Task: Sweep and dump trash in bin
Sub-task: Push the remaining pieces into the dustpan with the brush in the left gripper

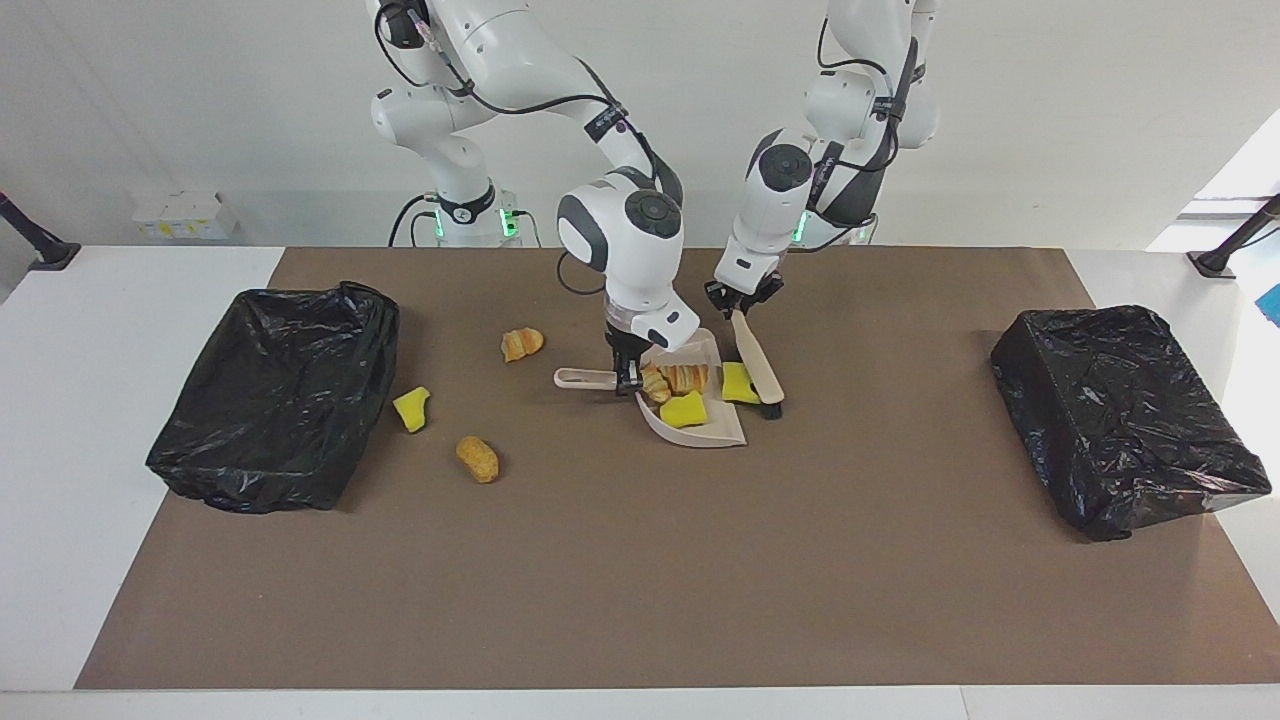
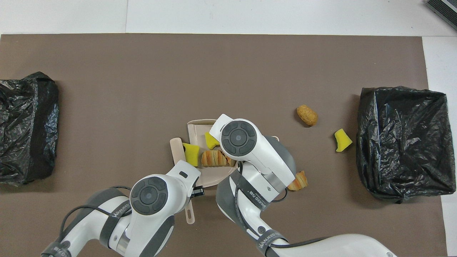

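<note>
My right gripper (image 1: pixel 627 378) is shut on the handle of the beige dustpan (image 1: pixel 700 436), which rests on the brown mat. In the pan lie orange-brown bread-like trash lumps (image 1: pixel 680 377) and a yellow wedge (image 1: pixel 683 410). My left gripper (image 1: pixel 742 300) is shut on the beige brush (image 1: pixel 757 365), whose head touches another yellow wedge (image 1: pixel 738 383) at the pan's open edge. From overhead, this wedge (image 2: pixel 191 153) sits between the brush (image 2: pixel 176 148) and the pan (image 2: pixel 196 127). Three trash pieces lie loose toward the right arm's end: an orange-brown lump (image 1: pixel 520 344), a yellow wedge (image 1: pixel 411 409) and a brown lump (image 1: pixel 478 458).
Two bins lined with black bags stand on the table. One bin (image 1: pixel 270 400) is at the right arm's end, close to the loose yellow wedge. The other bin (image 1: pixel 1130 420) is at the left arm's end. White table borders the mat (image 1: pixel 640 580).
</note>
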`<state>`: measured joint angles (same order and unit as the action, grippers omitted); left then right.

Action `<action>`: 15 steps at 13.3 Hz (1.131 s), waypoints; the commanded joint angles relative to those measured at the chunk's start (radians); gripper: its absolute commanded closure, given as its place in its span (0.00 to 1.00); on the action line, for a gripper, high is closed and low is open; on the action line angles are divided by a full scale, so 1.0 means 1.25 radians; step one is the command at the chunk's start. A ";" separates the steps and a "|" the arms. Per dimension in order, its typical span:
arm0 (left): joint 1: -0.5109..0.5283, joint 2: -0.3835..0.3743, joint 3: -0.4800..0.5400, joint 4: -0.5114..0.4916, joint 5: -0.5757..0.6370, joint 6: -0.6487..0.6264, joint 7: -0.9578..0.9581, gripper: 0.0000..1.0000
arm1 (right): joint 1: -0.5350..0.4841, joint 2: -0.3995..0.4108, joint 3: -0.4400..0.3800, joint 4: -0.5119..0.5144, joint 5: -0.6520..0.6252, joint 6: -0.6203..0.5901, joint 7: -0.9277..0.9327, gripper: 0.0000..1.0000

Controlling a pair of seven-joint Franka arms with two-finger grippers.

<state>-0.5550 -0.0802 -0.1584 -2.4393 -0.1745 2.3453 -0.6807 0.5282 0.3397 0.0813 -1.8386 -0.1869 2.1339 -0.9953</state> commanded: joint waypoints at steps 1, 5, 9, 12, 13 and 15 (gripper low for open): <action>-0.044 0.046 0.010 0.011 -0.027 0.071 0.104 1.00 | 0.004 -0.020 0.004 -0.025 -0.014 0.002 -0.012 1.00; -0.007 0.043 0.017 0.011 -0.029 0.044 0.148 1.00 | 0.006 -0.020 0.005 -0.025 -0.008 0.001 0.001 1.00; 0.084 0.031 0.020 0.080 -0.017 -0.085 0.145 1.00 | -0.005 -0.035 0.004 -0.027 -0.005 0.000 -0.001 1.00; 0.131 0.024 0.021 0.119 -0.016 -0.159 0.153 1.00 | -0.013 -0.039 0.004 -0.027 -0.004 -0.011 -0.004 1.00; 0.148 0.025 0.020 0.135 -0.015 -0.187 0.154 1.00 | -0.013 -0.039 0.004 -0.027 -0.004 -0.011 -0.001 1.00; 0.160 0.025 0.020 0.161 0.001 -0.234 0.157 1.00 | -0.026 -0.051 0.005 -0.032 0.000 -0.012 -0.001 1.00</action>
<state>-0.3779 -0.0473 -0.1252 -2.2774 -0.1820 2.1186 -0.4977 0.5202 0.3218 0.0788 -1.8436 -0.1889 2.1243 -0.9940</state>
